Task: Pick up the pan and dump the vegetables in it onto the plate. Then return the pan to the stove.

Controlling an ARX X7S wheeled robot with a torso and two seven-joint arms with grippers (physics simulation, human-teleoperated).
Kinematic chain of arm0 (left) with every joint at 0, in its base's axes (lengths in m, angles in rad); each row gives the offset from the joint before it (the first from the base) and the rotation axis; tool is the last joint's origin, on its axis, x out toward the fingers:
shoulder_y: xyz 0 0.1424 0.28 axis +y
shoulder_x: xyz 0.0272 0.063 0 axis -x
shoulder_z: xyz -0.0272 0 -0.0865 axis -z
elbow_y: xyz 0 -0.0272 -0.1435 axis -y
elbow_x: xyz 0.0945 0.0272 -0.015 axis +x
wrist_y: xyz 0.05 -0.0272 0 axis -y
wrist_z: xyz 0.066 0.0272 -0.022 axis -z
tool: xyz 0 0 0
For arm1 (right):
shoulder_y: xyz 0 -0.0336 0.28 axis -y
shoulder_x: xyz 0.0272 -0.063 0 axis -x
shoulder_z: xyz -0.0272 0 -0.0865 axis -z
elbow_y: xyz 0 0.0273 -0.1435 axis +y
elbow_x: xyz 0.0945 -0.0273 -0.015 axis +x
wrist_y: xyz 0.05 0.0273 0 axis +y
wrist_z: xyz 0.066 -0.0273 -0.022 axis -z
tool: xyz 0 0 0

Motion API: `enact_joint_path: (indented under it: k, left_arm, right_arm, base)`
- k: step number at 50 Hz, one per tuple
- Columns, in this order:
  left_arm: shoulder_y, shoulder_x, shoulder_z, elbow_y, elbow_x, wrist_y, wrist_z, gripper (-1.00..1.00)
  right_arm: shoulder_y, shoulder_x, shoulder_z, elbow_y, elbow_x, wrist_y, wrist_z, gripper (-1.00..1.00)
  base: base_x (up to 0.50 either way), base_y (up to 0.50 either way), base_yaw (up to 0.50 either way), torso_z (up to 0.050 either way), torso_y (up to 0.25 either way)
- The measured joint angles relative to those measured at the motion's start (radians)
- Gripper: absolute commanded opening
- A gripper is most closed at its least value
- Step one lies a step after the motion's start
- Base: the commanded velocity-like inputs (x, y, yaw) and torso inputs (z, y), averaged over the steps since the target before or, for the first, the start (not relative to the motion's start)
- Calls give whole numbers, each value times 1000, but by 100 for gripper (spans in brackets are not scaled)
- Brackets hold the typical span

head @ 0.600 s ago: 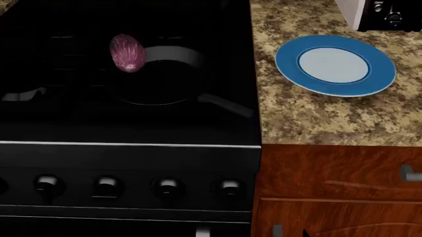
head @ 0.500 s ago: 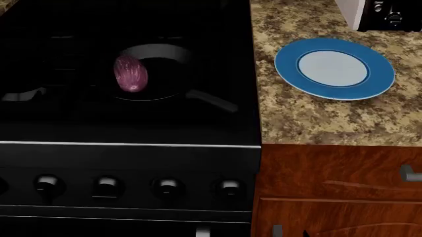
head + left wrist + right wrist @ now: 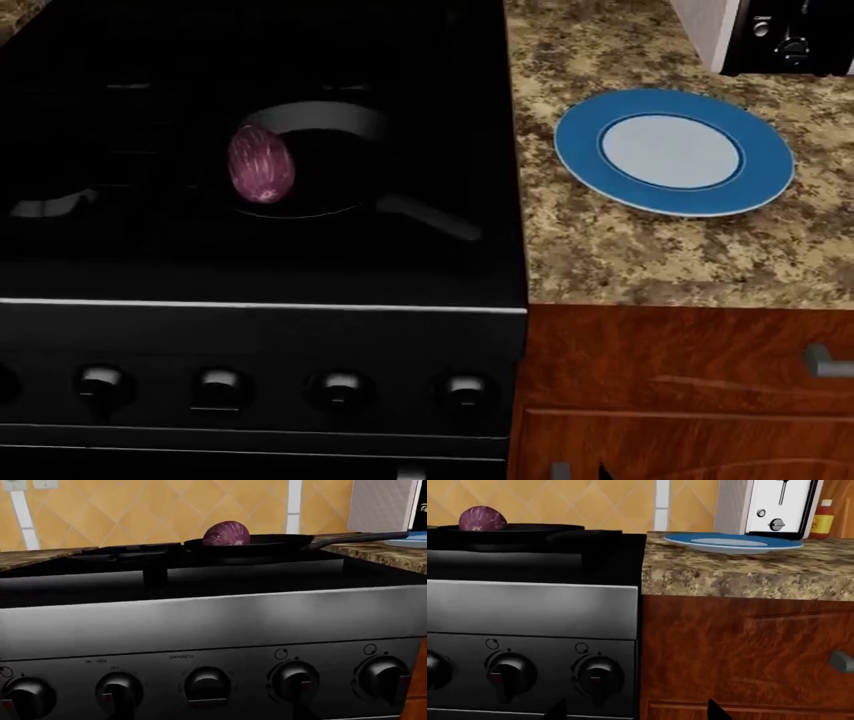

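On the stove [image 3: 254,260], the pan [image 3: 327,160] holds 1 eggplant [image 3: 260,164] — plate [image 3: 674,152] well apart.

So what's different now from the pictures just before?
The purple egg-shaped eggplant dropped from the round black pan's far-left rim down to its left edge. The whole view shifted slightly, so the blue-rimmed plate sits a little lower. Nothing was grabbed; no pincer shows.

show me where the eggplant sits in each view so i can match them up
Head view: eggplant at the left edge of the pan, upper left.
Left wrist view: eggplant top centre, above the stove front.
Right wrist view: eggplant far upper left.
Shared landmark: the blue plate on the counter.
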Motion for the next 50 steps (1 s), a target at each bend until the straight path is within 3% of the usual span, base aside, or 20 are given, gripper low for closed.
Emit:
enact_joint_path:
  k: [26,50]
  left_arm:
    - [-4,-121,4,475,-30,-438,39,100]
    - [-170,-210,-62,837,-115,-866,76,100]
  right_arm:
    - [47,138,-6,-473,71,451,-17,100]
    - [350,255,35,-875,151,1049,-39,100]
  base:
    - [0,0,0,49,66]
    - [0,0,0,49,69]
